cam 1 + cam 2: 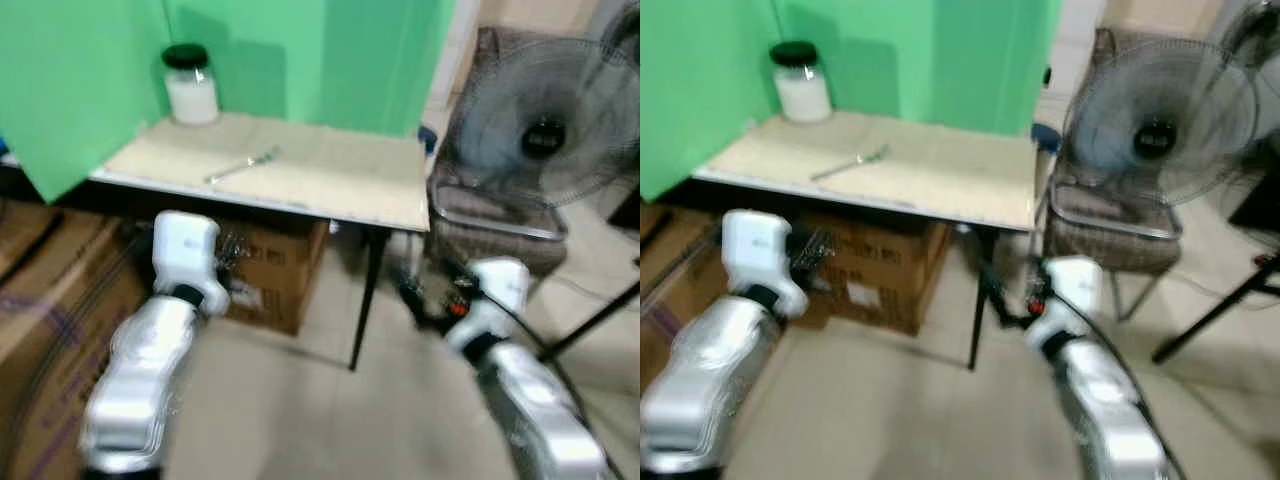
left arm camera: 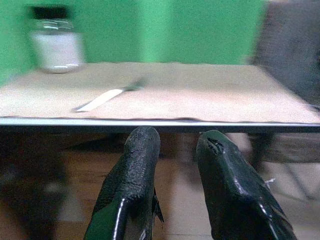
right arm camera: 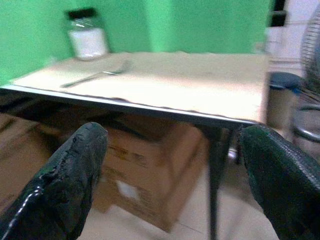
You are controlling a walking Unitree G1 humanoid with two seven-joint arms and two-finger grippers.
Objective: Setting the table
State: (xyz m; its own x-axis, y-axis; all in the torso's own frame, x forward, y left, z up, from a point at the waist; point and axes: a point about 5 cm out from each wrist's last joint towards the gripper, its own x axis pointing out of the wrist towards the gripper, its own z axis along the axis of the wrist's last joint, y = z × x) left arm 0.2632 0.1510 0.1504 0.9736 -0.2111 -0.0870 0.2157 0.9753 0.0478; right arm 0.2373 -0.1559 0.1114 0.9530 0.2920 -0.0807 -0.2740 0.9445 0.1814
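A jar [image 1: 190, 85] stands far left on the surface [image 1: 340, 180]; a fork [image 1: 243, 165] lies nearer; a fan [image 1: 545, 125] stands right.

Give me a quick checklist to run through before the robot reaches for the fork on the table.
1. Fork lying flat on the table, nothing on it: ok.
2. Jar stands apart from the fork, at the back corner: ok.
3. Left gripper jaws apart, holding nothing: ok.
4. Right gripper jaws wide apart, holding nothing: ok.
5. Grippers raised to tabletop height: ok, both sit above the table top.
6. Fan away from the right arm's path: ok.
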